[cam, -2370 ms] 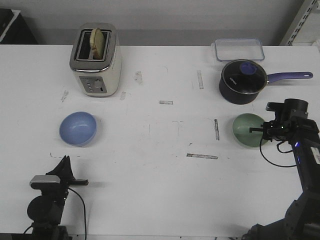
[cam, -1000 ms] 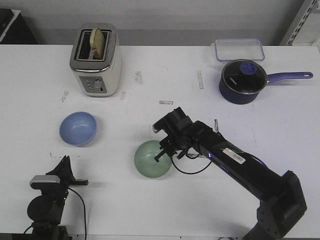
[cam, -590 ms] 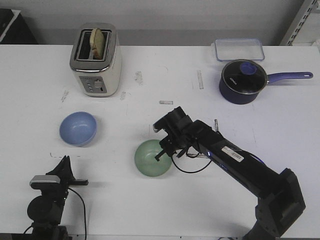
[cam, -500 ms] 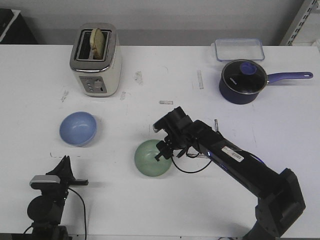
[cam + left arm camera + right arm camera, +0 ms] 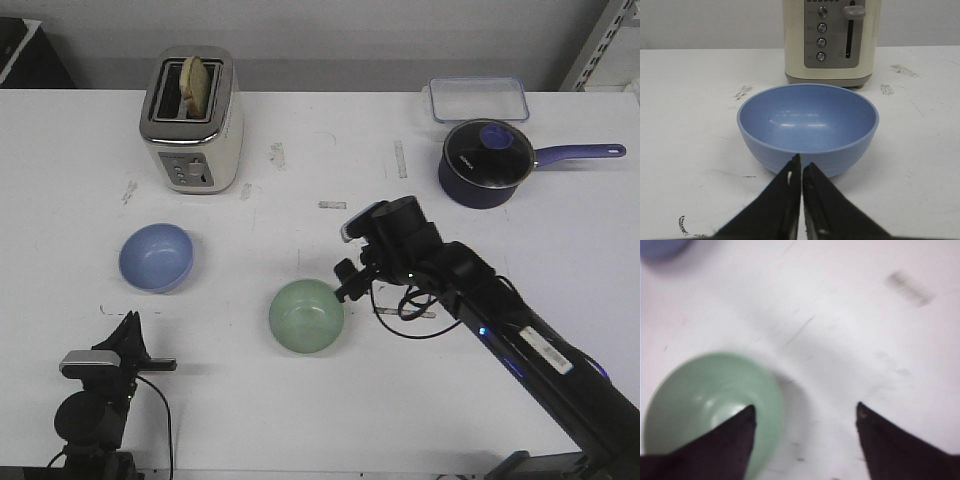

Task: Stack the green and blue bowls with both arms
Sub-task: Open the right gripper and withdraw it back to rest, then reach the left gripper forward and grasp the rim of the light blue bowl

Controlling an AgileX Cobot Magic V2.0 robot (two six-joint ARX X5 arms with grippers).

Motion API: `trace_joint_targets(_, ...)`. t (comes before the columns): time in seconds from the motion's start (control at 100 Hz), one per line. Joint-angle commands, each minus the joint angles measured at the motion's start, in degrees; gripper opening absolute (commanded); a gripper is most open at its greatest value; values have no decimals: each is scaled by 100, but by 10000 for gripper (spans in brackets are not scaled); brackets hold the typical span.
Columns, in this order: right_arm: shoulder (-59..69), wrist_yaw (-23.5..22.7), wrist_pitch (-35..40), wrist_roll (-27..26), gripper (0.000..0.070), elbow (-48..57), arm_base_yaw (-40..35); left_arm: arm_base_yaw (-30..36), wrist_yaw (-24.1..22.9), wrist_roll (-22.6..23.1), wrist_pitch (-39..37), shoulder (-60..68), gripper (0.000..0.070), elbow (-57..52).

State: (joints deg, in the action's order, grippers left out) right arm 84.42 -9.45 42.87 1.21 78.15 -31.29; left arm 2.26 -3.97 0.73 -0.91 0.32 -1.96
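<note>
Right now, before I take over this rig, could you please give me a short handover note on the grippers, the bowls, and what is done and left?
Right gripper: open, empty, just beside the green bowl's rim on its far right side.
Left gripper: shut, empty, parked at the near left edge of the table, pointing at the blue bowl.
Green bowl: upright, near the table's middle.
Blue bowl: upright, to the left, in front of the toaster; untouched.
Done: green bowl set down centrally.
Left: pick up the blue bowl with the left arm and stack the two bowls.
</note>
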Motion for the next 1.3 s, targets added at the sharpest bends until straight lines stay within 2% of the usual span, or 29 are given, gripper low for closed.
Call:
trace_joint_targets(0.0,-181,131,-42,-57,198,94,146,0,7,9,-118,-7,1,122)
trace_joint_targets(0.08,-520,350,-24,-50,0,31,490,0,7,9,-140,-7,1,122)
trace_joint_targets(0.21,-1091,697,-59,-17,0,-415,1167,0,7,9,-140,-7,1,122)
trace_joint_targets(0.43,-2413,693,-748,-11,0,-2149,2433,0,7,9,-140,-7,1,122)
trace_joint_targets(0.64,-3810,693,-1379,35,0,-3582,3180,0,7,9,-227,-7,1,122)
trace_joint_targets(0.83,-4824,704,-1683,37,0,-4345,3342,0,4,9,-221,-7,1,122)
trace_joint_targets(0.97,-5257,984,-1698,35,0,-4629,3342,0,4,9,-267,-7,1,116)
trace_joint_targets(1.2,-5449,988,-1714,35,0,-4701,3340,0,2,-15,-1259,0,1,-208)
trace_joint_targets(1.29,-5436,986,-1711,35,0,-4701,3340,-2,-42,-13,-1141,74,1,-767)
